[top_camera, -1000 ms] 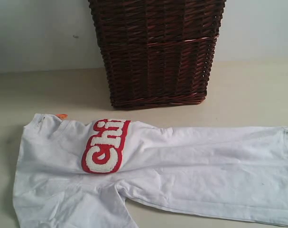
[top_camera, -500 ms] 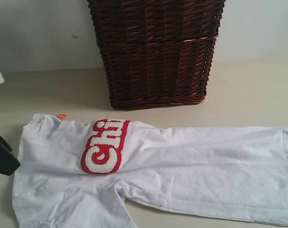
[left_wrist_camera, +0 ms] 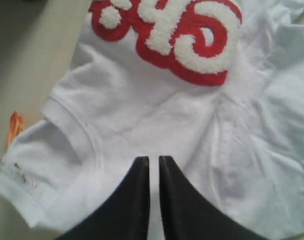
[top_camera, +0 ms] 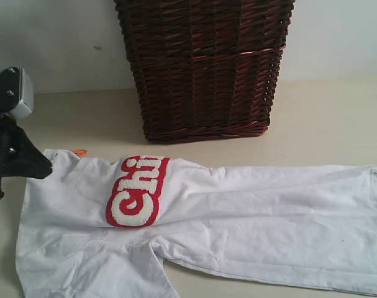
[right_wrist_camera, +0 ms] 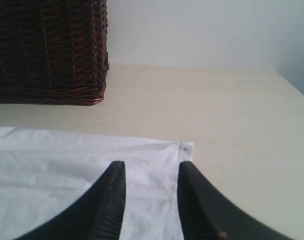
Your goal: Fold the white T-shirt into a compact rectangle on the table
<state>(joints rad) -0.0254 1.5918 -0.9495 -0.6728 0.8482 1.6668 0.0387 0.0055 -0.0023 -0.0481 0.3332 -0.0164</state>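
The white T-shirt (top_camera: 250,217) lies spread and wrinkled across the near part of the table (top_camera: 325,118), in front of a dark brown wicker basket (top_camera: 204,68) that stands just behind it without touching it. The shirt runs sideways in the exterior view, with its neck end to the left and its long body reaching to the right edge. Fuzzy white letters (top_camera: 135,192) edged in red sit on the chest, turned on their side; the part that shows reads "Chi", and the rest disappears into a fold. A small orange tag (top_camera: 81,151) pokes out at the shirt's upper left corner; any print on it is too small to read, as are a few dark marks by the nearby hem. The left gripper (left_wrist_camera: 153,159) hangs over the cloth just beside the collar (left_wrist_camera: 74,127), its two black fingers drawn almost together with only a sliver of white between them; whether they have caught any cloth cannot be told. The right gripper (right_wrist_camera: 150,166) is held well short of the shirt's far right corner (right_wrist_camera: 184,148), its fingers spread apart, with flat cloth showing in the gap.
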